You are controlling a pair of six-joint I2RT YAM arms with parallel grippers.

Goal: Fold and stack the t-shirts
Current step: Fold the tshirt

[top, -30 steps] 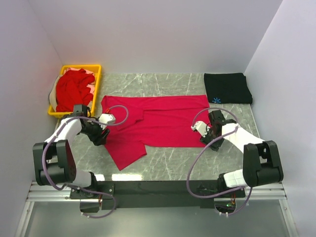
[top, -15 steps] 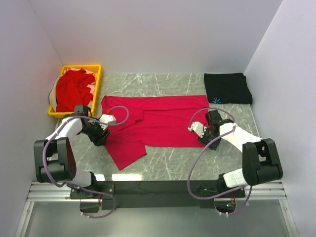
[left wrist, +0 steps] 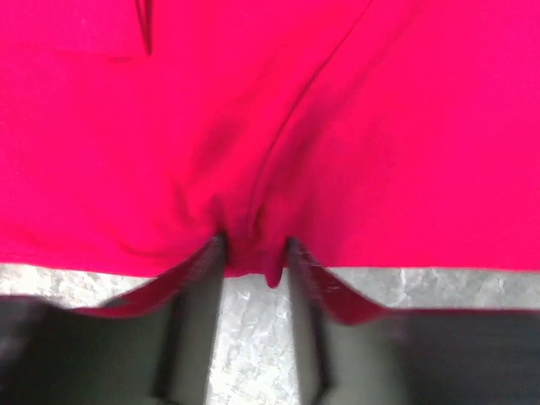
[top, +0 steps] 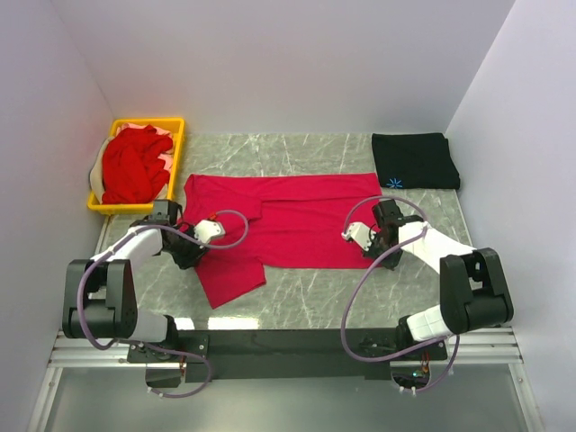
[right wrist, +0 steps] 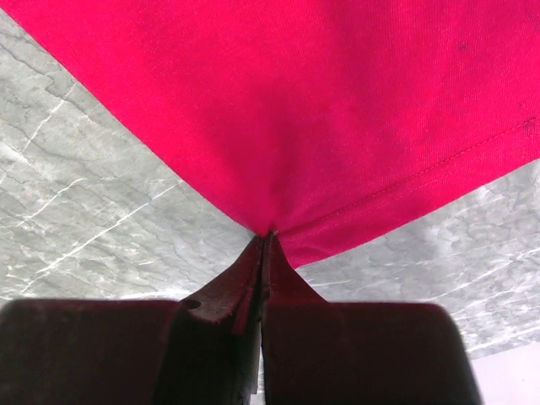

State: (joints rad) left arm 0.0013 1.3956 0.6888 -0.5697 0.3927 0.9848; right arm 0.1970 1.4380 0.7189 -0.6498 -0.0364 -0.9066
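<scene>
left gripper (left wrist: 256, 251): half open, a fold of the red t-shirt (left wrist: 270, 126) between its fingertips
right gripper (right wrist: 263, 240): closed tight on its hem

right gripper (right wrist: 263, 238) clamped on red t-shirt (right wrist: 321, 101)

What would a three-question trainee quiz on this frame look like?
1. True or false: the right gripper is shut on the edge of the red t-shirt.
2. Fill in: the cloth heaped in the yellow basket is ___ in colour.
3. Where does the folded black t-shirt lie?
A. in the yellow basket
B. at the far right corner of the table
C. under the red t-shirt

Key: 1 true; 2 red; 3 B.
</scene>
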